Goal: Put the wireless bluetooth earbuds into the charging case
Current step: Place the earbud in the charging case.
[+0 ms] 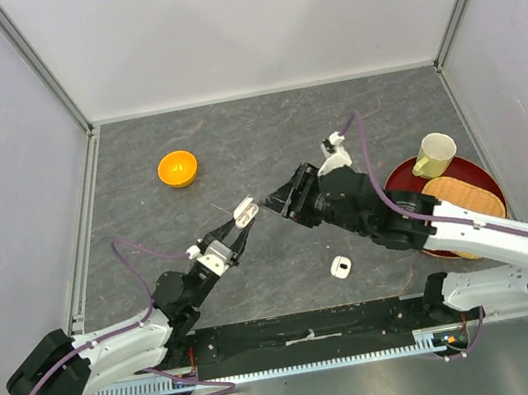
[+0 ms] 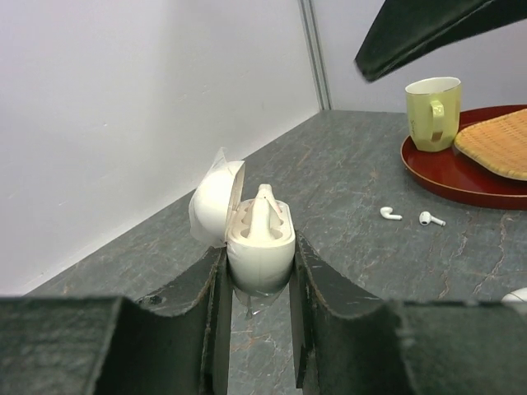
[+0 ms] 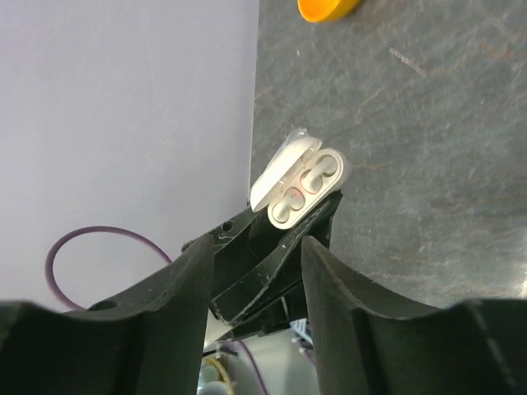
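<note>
While the left gripper (image 2: 259, 262) clamps the open charging case (image 2: 260, 245) above the table, one earbud (image 2: 263, 206) stands seemingly half-seated in it; the right gripper (image 3: 259, 247) hovers close, jaws parted, empty; any knock could tip it out; two earbuds (image 2: 390, 214) lie beside the red tray (image 2: 461, 191).

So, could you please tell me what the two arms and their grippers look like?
Both arms have white link shells with black joint housings: the left arm and the right arm. The left gripper and right gripper have black, wedge-shaped fingers. A purple cable loops along each arm.
</note>
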Motion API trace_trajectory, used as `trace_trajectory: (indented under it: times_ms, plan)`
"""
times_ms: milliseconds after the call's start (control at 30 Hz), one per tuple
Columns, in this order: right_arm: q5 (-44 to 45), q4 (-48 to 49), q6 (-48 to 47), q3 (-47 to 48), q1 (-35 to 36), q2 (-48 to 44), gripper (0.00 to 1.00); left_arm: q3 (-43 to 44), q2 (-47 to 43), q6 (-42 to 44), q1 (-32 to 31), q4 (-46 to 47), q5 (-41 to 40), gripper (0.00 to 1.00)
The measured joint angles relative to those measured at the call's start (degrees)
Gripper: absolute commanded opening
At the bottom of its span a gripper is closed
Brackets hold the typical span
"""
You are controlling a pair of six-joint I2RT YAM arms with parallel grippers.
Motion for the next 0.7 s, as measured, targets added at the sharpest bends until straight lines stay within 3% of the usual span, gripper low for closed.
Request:
trace_trajectory:
  times_ms: [233,467,700]
  plan:
    - [5.2,1.9,-10.1,-1.5,-0.3,-6.7,0.73,0.0,0.0,-1.9,0.0,1.0,5.2,0.02]
    - [6.4,2.1,-20.4,-1.5,-3.3,-8.8,0.75,1.9,0.6,-8.1,0.5,1.6,16.7,0.02]
    - [0.7,0.6,-27.0,-0.2,-7.9,-7.1,0.76,3.1,1.9,-15.6,4.9,5.0,27.2,0.02]
